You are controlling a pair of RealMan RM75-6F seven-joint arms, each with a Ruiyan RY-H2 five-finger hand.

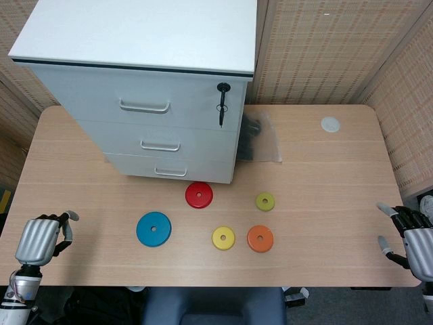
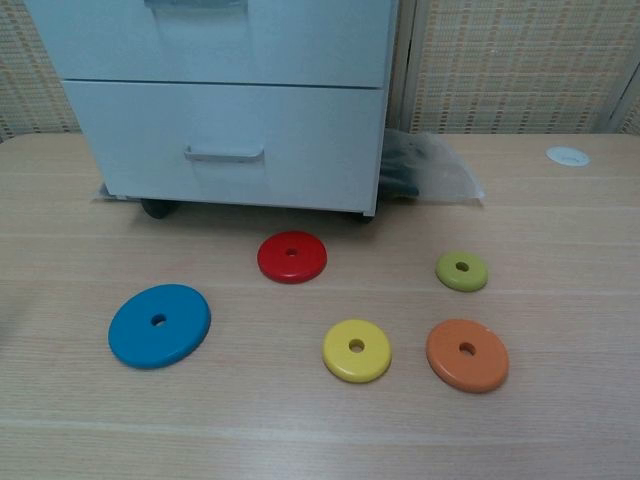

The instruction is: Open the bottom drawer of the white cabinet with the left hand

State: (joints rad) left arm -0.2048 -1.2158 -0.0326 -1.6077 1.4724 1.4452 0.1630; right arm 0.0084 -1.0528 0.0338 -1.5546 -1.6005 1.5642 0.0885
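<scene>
The white cabinet [image 1: 135, 40] stands at the back left of the table, its three drawers all closed. The bottom drawer [image 1: 203, 168] sits just above the tabletop, with a small silver handle [image 1: 170, 172]. The chest view shows this drawer [image 2: 300, 150] and its handle [image 2: 224, 154] head-on, pushed fully in. My left hand [image 1: 44, 238] hovers at the near left table edge, far from the cabinet, holding nothing. My right hand [image 1: 409, 233] hovers at the near right edge with fingers apart and empty. Neither hand appears in the chest view.
Coloured discs lie in front of the cabinet: red [image 1: 199, 195], blue [image 1: 153, 229], yellow [image 1: 223, 237], orange [image 1: 260, 238], green [image 1: 265, 201]. A clear bag with dark contents [image 1: 260, 139] lies right of the cabinet. A key [image 1: 222, 101] hangs from the top drawer's lock.
</scene>
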